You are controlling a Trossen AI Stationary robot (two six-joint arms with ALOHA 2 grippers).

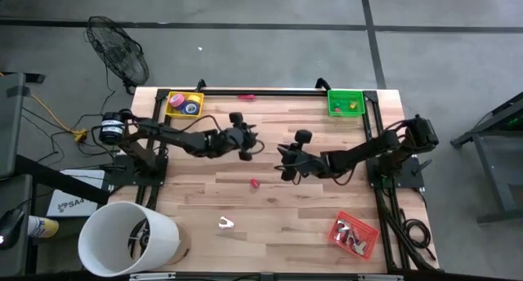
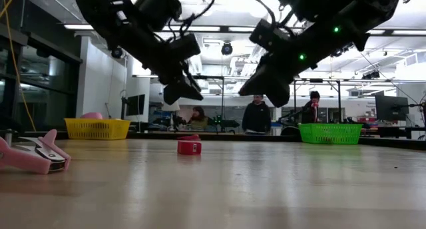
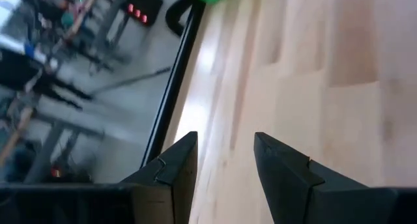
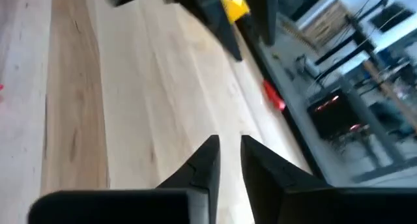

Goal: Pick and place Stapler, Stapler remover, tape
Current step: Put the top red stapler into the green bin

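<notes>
Pink and lying at the near edge of the pale wooden bench, the staple remover rests alone. Farther in, mid-bench, sits a small red stapler. Above it both arms hang clear of the wood: the left jaws stand spread and empty, the right jaws nearly pressed together with a thin gap, holding nothing. At the far edge stand a yellow basket holding tape and a green basket. Beyond, people sit and stand in a lit workshop.
</notes>
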